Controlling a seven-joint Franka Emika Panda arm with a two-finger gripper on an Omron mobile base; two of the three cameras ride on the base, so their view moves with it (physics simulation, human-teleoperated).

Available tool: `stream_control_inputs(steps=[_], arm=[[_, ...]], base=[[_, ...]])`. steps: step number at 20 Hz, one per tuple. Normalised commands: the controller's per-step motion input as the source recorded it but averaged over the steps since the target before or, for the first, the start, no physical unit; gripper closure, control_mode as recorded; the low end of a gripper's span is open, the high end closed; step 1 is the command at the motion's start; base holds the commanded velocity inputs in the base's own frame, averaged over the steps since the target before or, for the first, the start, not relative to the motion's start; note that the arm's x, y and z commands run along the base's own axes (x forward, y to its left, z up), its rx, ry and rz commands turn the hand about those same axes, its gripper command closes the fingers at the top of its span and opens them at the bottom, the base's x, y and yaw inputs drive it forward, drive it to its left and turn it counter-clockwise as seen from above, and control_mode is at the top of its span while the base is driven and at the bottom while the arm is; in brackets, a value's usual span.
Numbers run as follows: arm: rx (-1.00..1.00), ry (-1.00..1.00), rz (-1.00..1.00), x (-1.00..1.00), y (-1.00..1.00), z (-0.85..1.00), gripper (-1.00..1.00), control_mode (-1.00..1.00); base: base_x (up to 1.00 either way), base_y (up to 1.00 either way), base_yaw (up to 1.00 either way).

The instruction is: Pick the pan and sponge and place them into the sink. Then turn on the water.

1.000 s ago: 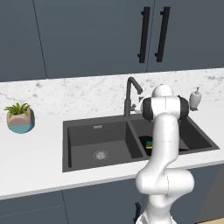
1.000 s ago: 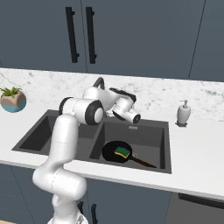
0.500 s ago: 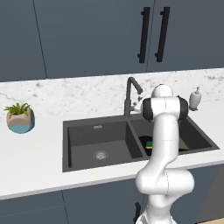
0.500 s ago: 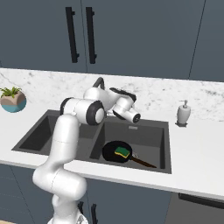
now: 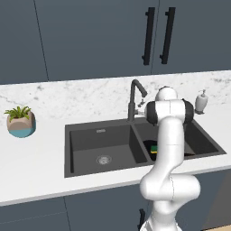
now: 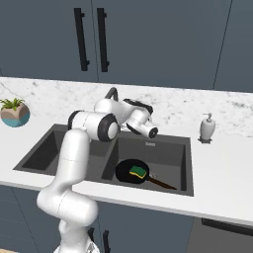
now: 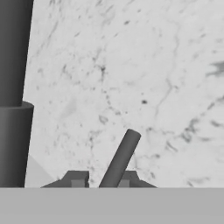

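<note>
The black pan (image 6: 129, 168) lies in the right basin of the dark grey sink (image 6: 163, 150), its brown handle pointing toward the front right. On the pan rests the green and yellow sponge (image 6: 139, 171), which peeks out beside my arm as the sponge (image 5: 154, 147) in the left base view. My gripper (image 7: 101, 180) is up at the faucet (image 5: 132, 97) behind the basins. Its jaws are shut on the faucet's thin dark lever (image 7: 120, 158), which slants up between the fingertips. The faucet's thick column (image 7: 13, 109) stands just to the left in the hand view.
A potted plant (image 5: 20, 121) sits on the marble counter far to the left. A white soap dispenser (image 6: 207, 127) stands on the counter right of the sink. The left basin (image 5: 97, 140) holds nothing. Dark cabinets with black handles hang above.
The arm has stayed by the faucet. The jaws have closed onto the lever. Pan and sponge have not moved.
</note>
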Motion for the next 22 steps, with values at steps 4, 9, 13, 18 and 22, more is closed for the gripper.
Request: stream_control_inputs(steps=[4, 9, 13, 18, 22], arm=[[0.00, 0.00, -0.04, 0.18, -0.25, -0.12, 1.00, -1.00], [0.06, 0.03, -0.13, 0.32, -0.63, -0.29, 1.00, -1.00], [0.07, 0.07, -0.21, 0.36, -0.80, -0.44, 1.00, -1.00], [0.01, 0.06, -0.28, 0.29, -0.74, -0.70, 1.00, -1.00], [0.00, 0.05, -0.32, 0.25, -0.82, -0.75, 1.00, -1.00]], base=[[0.00, 0.00, 0.00], [0.00, 0.00, 0.00], [0.00, 0.00, 0.00], [0.00, 0.00, 0.00], [0.00, 0.00, 0.00]])
